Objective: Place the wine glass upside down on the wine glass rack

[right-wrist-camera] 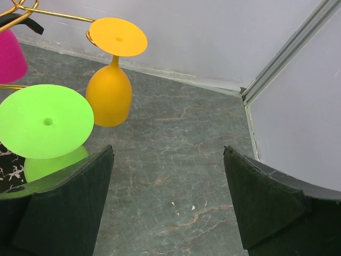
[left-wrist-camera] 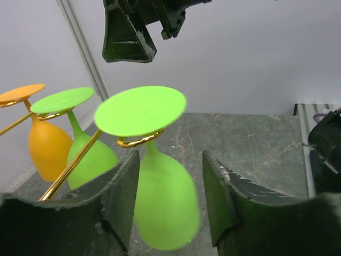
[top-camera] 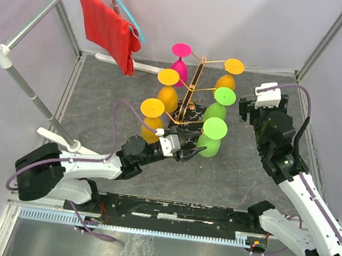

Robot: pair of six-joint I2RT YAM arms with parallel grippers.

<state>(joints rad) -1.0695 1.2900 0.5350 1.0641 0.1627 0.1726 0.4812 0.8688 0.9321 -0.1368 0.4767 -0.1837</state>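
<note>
The gold wire wine glass rack (top-camera: 193, 87) stands mid-table on a black marbled base (top-camera: 187, 114). Several wine glasses hang on it upside down: a pink one (top-camera: 179, 66), orange ones (top-camera: 167, 95) and green ones (top-camera: 216, 107). My left gripper (top-camera: 192, 150) is open right by the front green glass (top-camera: 210, 140). In the left wrist view that glass (left-wrist-camera: 162, 197) hangs from a gold arm (left-wrist-camera: 139, 141), blurred, between my open fingers (left-wrist-camera: 120, 186) with gaps on both sides. My right gripper (top-camera: 243, 110) is open and empty to the right of the rack, over bare table in its wrist view (right-wrist-camera: 168, 151).
A red cloth (top-camera: 111, 30) hangs on a blue hanger at the back left. A metal pole (top-camera: 31, 95) slants over the left side. Enclosure walls and a frame post (right-wrist-camera: 282, 56) bound the table. The rack base also shows in the right wrist view (right-wrist-camera: 8, 172).
</note>
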